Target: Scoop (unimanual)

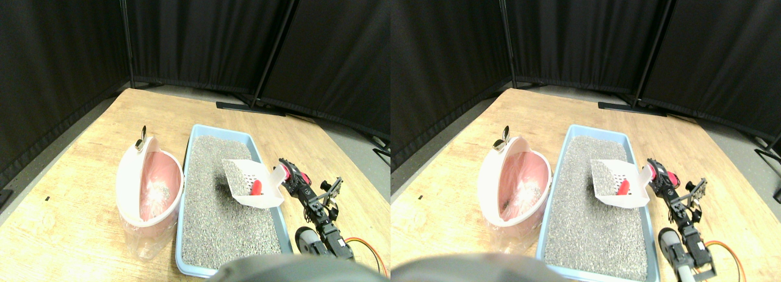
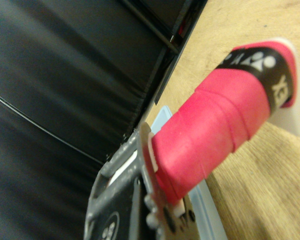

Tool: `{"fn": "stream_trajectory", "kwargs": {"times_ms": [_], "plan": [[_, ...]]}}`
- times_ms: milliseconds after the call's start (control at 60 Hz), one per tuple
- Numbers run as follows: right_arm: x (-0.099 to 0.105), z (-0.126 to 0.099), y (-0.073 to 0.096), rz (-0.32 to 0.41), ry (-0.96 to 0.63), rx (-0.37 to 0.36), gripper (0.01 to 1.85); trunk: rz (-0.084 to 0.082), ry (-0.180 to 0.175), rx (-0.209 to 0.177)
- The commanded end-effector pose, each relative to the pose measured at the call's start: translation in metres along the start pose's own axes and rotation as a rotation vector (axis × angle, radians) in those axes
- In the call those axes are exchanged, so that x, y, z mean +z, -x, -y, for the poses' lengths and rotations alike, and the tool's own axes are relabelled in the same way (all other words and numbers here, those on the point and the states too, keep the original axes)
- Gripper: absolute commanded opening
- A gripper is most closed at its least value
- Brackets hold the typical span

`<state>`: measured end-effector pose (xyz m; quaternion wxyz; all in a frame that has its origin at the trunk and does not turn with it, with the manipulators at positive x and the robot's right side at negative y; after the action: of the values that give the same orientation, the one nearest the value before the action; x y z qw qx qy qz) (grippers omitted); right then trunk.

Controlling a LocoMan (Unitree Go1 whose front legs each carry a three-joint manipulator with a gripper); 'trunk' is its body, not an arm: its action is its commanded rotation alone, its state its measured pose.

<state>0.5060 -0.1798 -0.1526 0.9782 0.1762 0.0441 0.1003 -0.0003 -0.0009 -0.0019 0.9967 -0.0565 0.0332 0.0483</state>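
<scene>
So the scoop (image 1: pixel 253 183) is up over the right side of the litter tray (image 1: pixel 201 133), bowl tilted, with a red lump (image 1: pixel 257 187) and a few grains sitting in it. The hand (image 1: pixel 291 175) has the scoop's pink-wrapped handle (image 2: pixel 210 135); in the wrist view the jaw looks pressed up against the wrap, so I'd call it clamped on the handle.

Next bit, I reckon, is carrying it left to the pink bin (image 1: pixel 151 183) beside the tray on the desk (image 1: pixel 79 172). Tip: keep the bowl level so the lump doesn't roll out the open front, go slow, clear the bin's rim before you tip. The bin's leaning toward the tray, which helps.
</scene>
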Motion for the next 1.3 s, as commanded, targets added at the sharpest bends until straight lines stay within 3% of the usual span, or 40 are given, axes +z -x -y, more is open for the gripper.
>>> {"fn": "stream_trajectory", "kwargs": {"times_ms": [17, 133, 400, 517, 583, 700, 1117, 1300], "plan": [[0.021, -0.013, -0.005, 0.12, -0.025, 0.071, 0.05, 0.006, 0.013, 0.017], [0.025, -0.017, -0.01, 0.149, -0.057, 0.111, 0.05, 0.01, 0.019, 0.023], [0.024, -0.024, -0.018, 0.163, -0.209, 0.094, 0.05, 0.018, 0.029, 0.035], [0.021, -0.027, -0.021, 0.186, -0.332, 0.118, 0.05, 0.016, 0.031, 0.037], [0.02, -0.028, -0.022, 0.192, -0.449, 0.08, 0.05, 0.016, 0.031, 0.037], [0.02, -0.032, -0.024, 0.193, -0.542, 0.076, 0.05, 0.016, 0.032, 0.041], [0.021, -0.04, -0.03, 0.114, -0.89, 0.009, 0.05, 0.012, 0.045, 0.051], [0.019, -0.041, -0.031, 0.111, -0.861, 0.017, 0.05, 0.01, 0.045, 0.052]]}}
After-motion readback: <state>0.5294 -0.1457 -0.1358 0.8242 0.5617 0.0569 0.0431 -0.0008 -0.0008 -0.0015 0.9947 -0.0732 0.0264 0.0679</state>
